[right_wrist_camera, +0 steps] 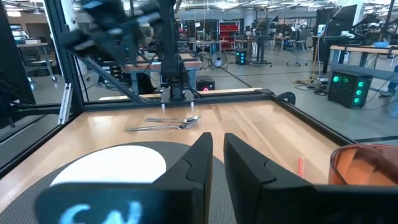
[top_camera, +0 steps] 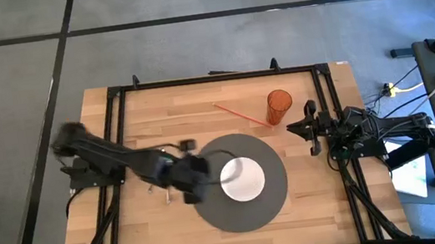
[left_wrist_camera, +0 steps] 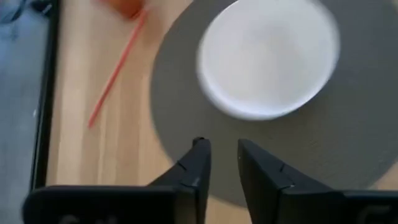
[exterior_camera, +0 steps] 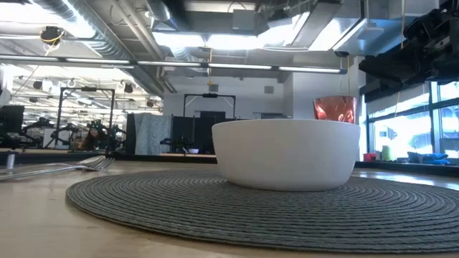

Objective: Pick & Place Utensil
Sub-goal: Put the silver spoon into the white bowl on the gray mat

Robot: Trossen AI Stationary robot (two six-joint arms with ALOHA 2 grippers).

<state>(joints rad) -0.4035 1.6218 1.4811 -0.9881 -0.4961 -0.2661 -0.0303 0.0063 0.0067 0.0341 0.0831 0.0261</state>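
Nearby, left pincer point(top_camera: 194, 178) empty, slightly apart over grey mat point(top_camera: 272, 203), beside white bowl point(top_camera: 243, 178); orange cup point(top_camera: 279, 105) stands apart.

We count one white bowl point(top_camera: 243, 178) on one round grey mat point(top_camera: 274, 202). One orange cup point(top_camera: 279, 105) stands near the table's far edge, with one orange straw point(top_camera: 240, 112) lying beside it. Toward the left edge we count two metal utensils point(right_wrist_camera: 165, 124) lying together. Two robot arms stand over the table point(top_camera: 313, 210).
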